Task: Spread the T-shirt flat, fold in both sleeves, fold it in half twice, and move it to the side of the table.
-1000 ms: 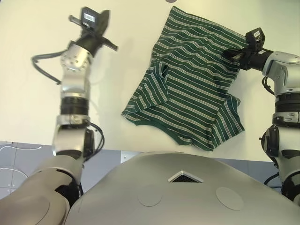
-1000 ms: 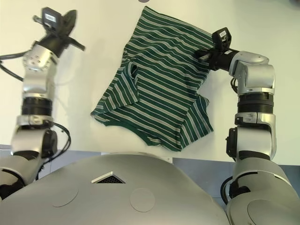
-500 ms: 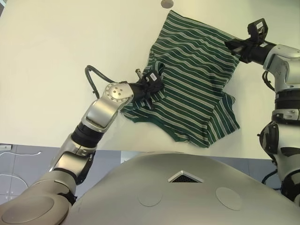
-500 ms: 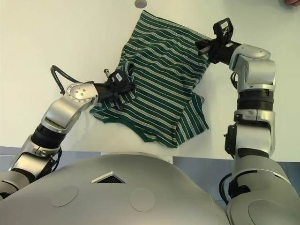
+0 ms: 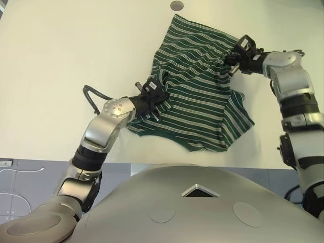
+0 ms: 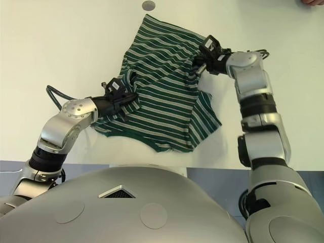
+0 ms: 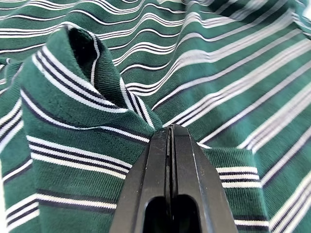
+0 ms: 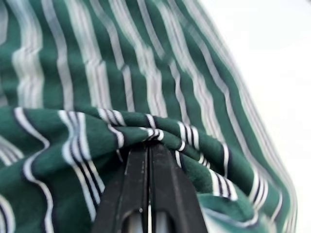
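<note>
A green T-shirt [image 5: 197, 96] with white stripes lies crumpled on the pale table [image 5: 61, 66], bunched toward the middle. My left gripper [image 5: 158, 96] is shut and pressed on a fold at the shirt's left side; the left wrist view has its fingers [image 7: 170, 160] pressed together into the striped T-shirt [image 7: 204, 63]. My right gripper [image 5: 234, 59] is shut on the cloth at the shirt's upper right, pulled inward over the body. In the right wrist view the closed fingers [image 8: 146, 184] pinch a rolled edge of the T-shirt [image 8: 97, 63].
A small grey round disc [image 5: 177, 5] sits in the table just beyond the shirt's far edge. Bare tabletop spreads wide to the left and also to the right of the shirt. The table's near edge [image 5: 30, 158] runs close to my body.
My left arm came down from the far left onto the shirt's left fold and pressed on it, already shut. My right gripper dragged the upper right corner inward to the left.
</note>
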